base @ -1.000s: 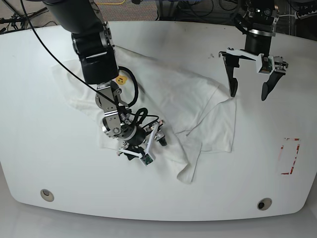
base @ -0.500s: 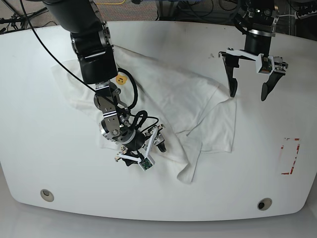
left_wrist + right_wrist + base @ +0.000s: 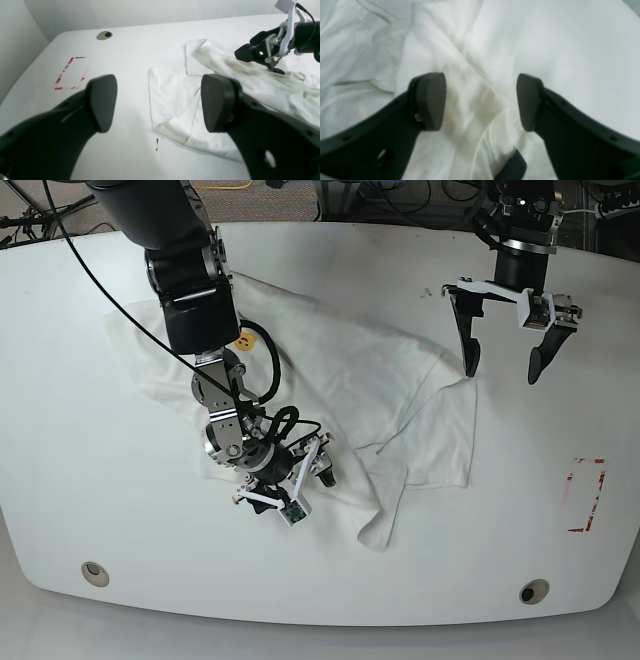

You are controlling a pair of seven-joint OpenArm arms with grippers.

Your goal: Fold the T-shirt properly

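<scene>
The white T-shirt [image 3: 350,370] lies crumpled across the middle of the table, with a small yellow face mark [image 3: 243,339] near its back left. My right gripper [image 3: 296,486] hovers low over the shirt's front folds. In the right wrist view it is open [image 3: 480,100] above a creased fold of the T-shirt [image 3: 430,45], holding nothing. My left gripper [image 3: 501,373] hangs open at the shirt's right corner. In the left wrist view its fingers [image 3: 158,102] straddle a flat flap of the T-shirt [image 3: 175,105], with the right gripper [image 3: 260,62] beyond.
A red tape rectangle [image 3: 586,495] [image 3: 70,73] marks the table at the right. Two round holes [image 3: 95,572] [image 3: 533,591] sit near the front edge. A black cable [image 3: 268,370] loops beside the right arm over the shirt.
My right gripper has shifted slightly toward the table's front edge and turned a little over the shirt. The left arm has not moved.
</scene>
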